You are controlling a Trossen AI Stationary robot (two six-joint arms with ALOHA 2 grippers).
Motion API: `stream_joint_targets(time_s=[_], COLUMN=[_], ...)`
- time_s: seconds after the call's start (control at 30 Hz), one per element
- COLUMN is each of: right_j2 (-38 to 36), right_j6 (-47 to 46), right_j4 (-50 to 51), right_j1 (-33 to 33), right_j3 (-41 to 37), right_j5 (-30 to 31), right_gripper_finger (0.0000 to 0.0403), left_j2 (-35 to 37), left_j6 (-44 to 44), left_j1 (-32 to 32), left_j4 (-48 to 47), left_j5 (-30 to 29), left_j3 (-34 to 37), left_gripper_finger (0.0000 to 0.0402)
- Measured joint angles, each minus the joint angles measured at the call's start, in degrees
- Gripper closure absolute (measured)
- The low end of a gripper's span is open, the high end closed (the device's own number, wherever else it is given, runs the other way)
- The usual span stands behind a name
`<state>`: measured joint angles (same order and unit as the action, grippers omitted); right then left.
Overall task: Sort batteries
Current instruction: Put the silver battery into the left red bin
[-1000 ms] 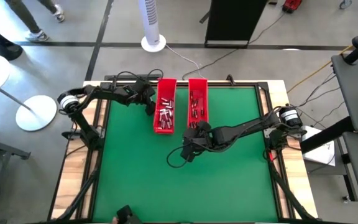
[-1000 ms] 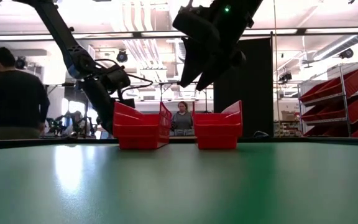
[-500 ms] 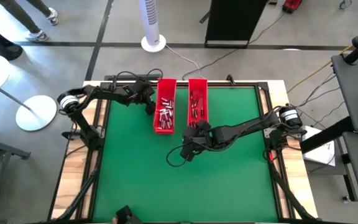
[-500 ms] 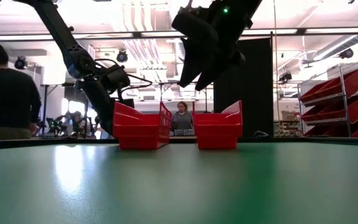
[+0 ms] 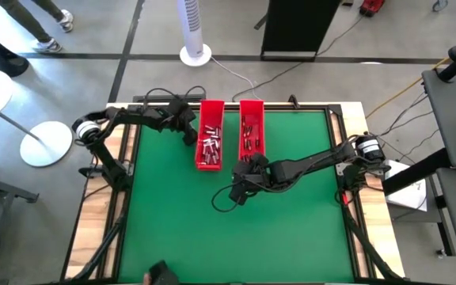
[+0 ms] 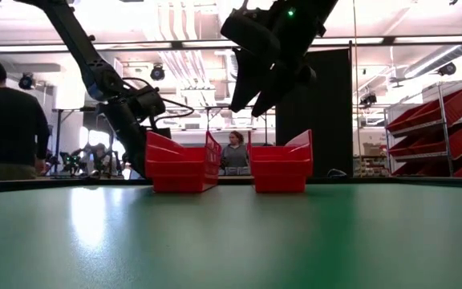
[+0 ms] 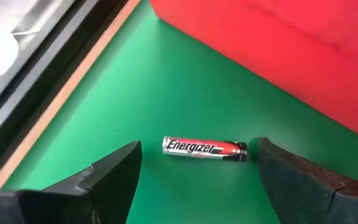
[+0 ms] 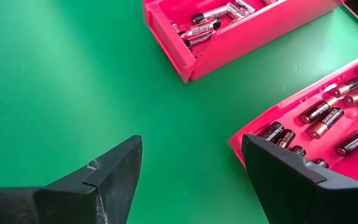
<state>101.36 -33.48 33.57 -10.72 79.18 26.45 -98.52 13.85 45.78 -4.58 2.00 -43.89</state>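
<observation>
Where green felt meets glossy red tray (image 7: 303, 56), a cylindrical battery (image 7: 205, 148) lies.

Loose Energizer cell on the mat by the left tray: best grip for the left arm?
Take the battery at mid-body, coming straight down. It lies flat on the mat, clear of the red tray, lengthwise between the open left gripper fingers; turn the wrist a quarter so they close across its round sides.

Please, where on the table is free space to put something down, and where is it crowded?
The green mat is bare in its near half, below the right gripper. The strip right of the right tray is bare too. It is crowded at the far edge: the left gripper brackets a loose battery beside the left tray.
</observation>
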Motion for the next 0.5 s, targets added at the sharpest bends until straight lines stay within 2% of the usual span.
stream_joint_targets(time_s=[0.27, 0.5], right_j2=[0.0, 0.0], right_j6=[-1.2, -1.6], right_j4=[0.0, 0.0], right_j1=[0.0, -0.1], right_j3=[0.0, 0.0], right_j5=[-1.5, -1.5], right_gripper_finger=[0.0145, 0.0135], left_j2=[-0.1, 0.0], left_j6=[1.3, 2.6], left_j1=[1.3, 1.7], left_j4=[-0.3, 1.0], left_j5=[3.2, 5.1], left_j3=[-0.3, -0.3], left_gripper_finger=[0.0107, 0.0107])
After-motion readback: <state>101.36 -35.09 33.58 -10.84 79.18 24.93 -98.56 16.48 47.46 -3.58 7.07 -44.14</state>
